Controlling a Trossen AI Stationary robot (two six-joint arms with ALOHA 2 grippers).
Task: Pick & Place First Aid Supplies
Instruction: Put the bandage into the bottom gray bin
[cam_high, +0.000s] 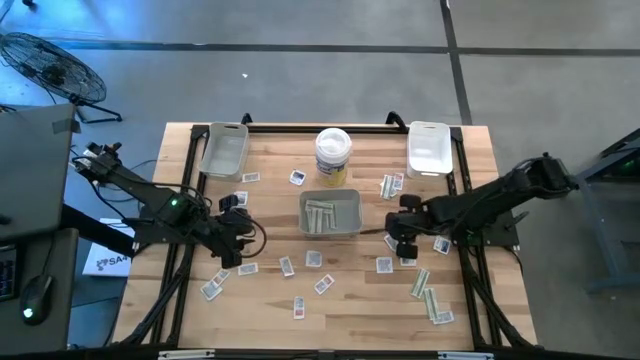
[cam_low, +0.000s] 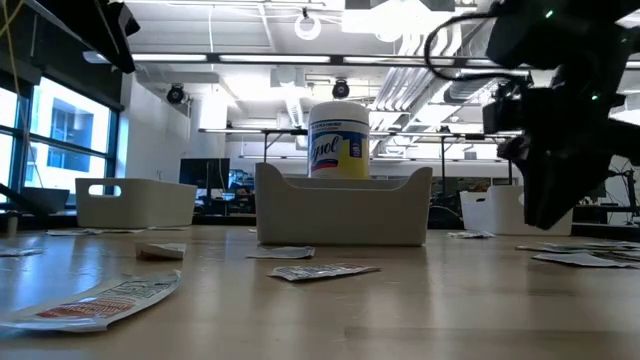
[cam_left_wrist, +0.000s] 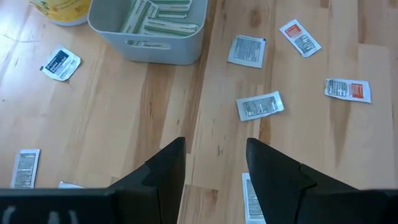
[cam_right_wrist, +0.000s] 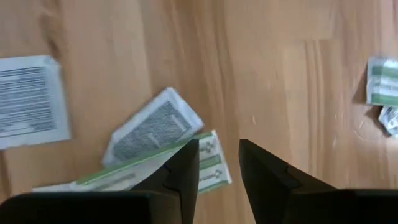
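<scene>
Flat on the wooden table (cam_low: 400, 320), right up close in the low view, lies a long white paper packet with red print (cam_low: 100, 298). More small paper packets (cam_high: 300, 285) are scattered all over the light wood, some long pale strips, some little white squares with dark print.

In the middle of the table stands a grey plastic tray (cam_high: 352, 212). A few long green-and-white strip packets (cam_high: 320, 215) already lie inside it, so I think this is where the supplies should go. Just behind it stands a tall white round tub with a yellow label (cam_high: 333, 153). Two more trays, one grey (cam_high: 224, 148) and one white (cam_high: 429, 146), sit at the far corners.

Near the right of the middle tray is the right gripper (cam_right_wrist: 219, 163), down low over the table. Its two dark fingers stand a little apart with nothing between them. A long green-and-white strip (cam_right_wrist: 149, 169) lies right beside one finger, half on top of a square white packet with dark print (cam_right_wrist: 152, 132). I think the gripper sits here so it can pinch that strip.

On the other side of the tray, the left gripper (cam_left_wrist: 214, 163) hangs over bare wood. Its fingers are spread apart and empty. A white square packet (cam_left_wrist: 260, 105) lies a little ahead of it. This arm looks like it is waiting.

Most packets are not yet in a tray, so there is lots left to do.
</scene>
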